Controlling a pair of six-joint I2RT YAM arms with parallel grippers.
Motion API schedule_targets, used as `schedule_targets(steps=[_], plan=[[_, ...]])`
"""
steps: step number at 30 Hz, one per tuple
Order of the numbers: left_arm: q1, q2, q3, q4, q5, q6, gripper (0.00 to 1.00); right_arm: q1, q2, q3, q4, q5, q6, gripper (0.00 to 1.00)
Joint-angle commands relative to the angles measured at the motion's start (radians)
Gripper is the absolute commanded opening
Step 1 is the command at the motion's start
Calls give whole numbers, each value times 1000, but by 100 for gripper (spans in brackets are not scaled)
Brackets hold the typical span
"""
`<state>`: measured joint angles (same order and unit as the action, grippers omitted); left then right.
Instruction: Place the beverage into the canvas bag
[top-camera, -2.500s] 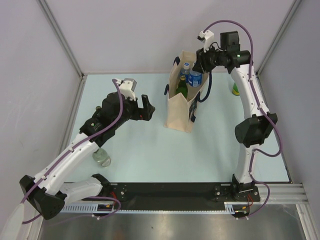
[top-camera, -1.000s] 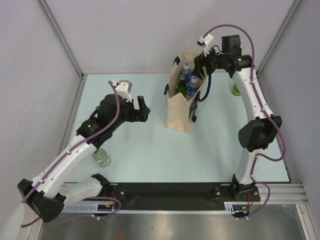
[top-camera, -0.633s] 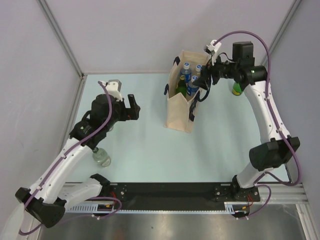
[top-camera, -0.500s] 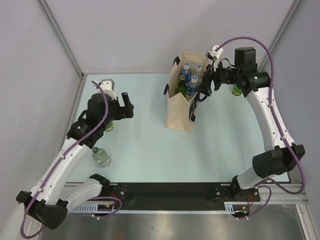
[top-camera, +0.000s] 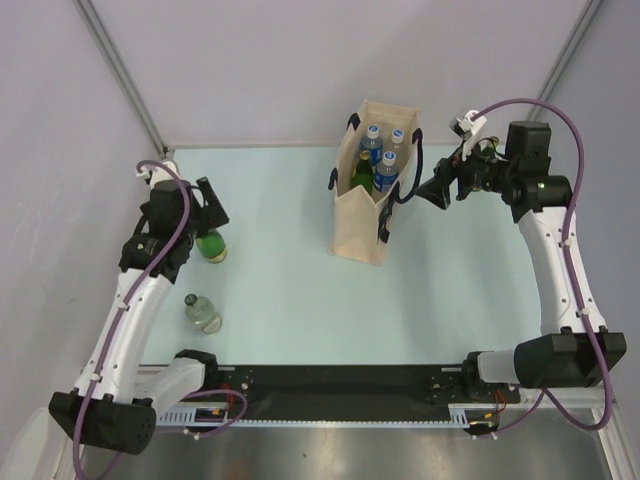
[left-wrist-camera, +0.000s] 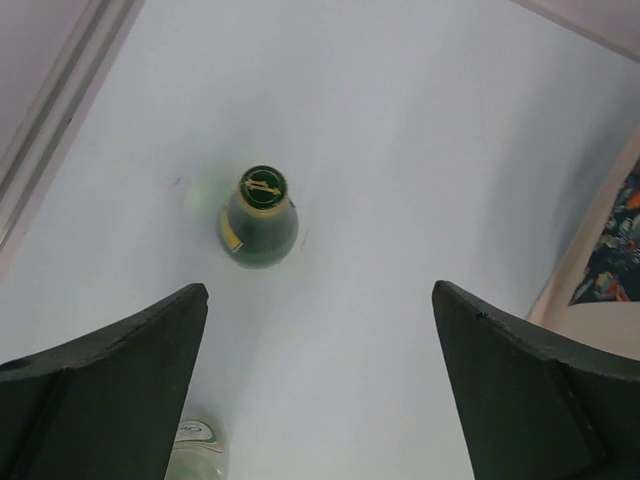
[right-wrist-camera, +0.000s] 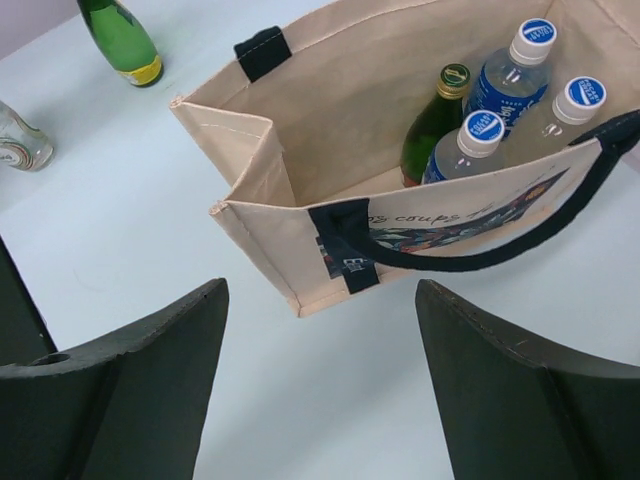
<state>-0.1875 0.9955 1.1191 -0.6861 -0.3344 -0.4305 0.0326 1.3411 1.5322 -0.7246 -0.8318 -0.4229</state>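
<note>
My left tool (left-wrist-camera: 318, 292) wide open, empty, above green bottle (left-wrist-camera: 258, 218) standing on worktop (top-camera: 300, 300). Right tool (right-wrist-camera: 320, 288) open, empty, beside bag (right-wrist-camera: 330, 130). Bag upright, mid-worktop.

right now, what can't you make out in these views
- Right wrist view: the bottles in the bag show only their upper parts. The bag wall hides the rest.
- Right wrist view: the print on the bag is partly covered by the handle.
- Left wrist view: the clear bottle is cut off by the bottom edge.
- Top view: the label of the green bottle on the table is too small to read.
</note>
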Motion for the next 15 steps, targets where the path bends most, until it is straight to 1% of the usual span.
schedule_targets(steps=[1, 2, 5, 7, 8, 10, 11, 13, 15], plan=[[78, 51, 22, -1, -28, -36, 100, -16, -51, -33, 60, -35, 33, 81], [114, 67, 19, 2, -22, -34, 100, -19, -54, -40, 66, -38, 38, 81], [167, 133, 19, 19, 20, -27, 100, -25, -60, -49, 71, -44, 45, 82], [183, 179, 18, 40, 43, -13, 99, -25, -63, -55, 71, -44, 50, 81], [198, 193, 16, 54, 55, -5, 98, -51, -66, -55, 74, -44, 52, 81], [224, 236, 16, 82, 83, 2, 95, -57, -69, -60, 73, -46, 55, 81], [235, 250, 16, 91, 103, 4, 92, -59, -69, -60, 73, -47, 55, 81], [240, 288, 21, 108, 109, 4, 90, -65, -74, -66, 77, -47, 61, 81], [244, 310, 28, 112, 123, 4, 86, -72, -77, -75, 82, -50, 65, 81]])
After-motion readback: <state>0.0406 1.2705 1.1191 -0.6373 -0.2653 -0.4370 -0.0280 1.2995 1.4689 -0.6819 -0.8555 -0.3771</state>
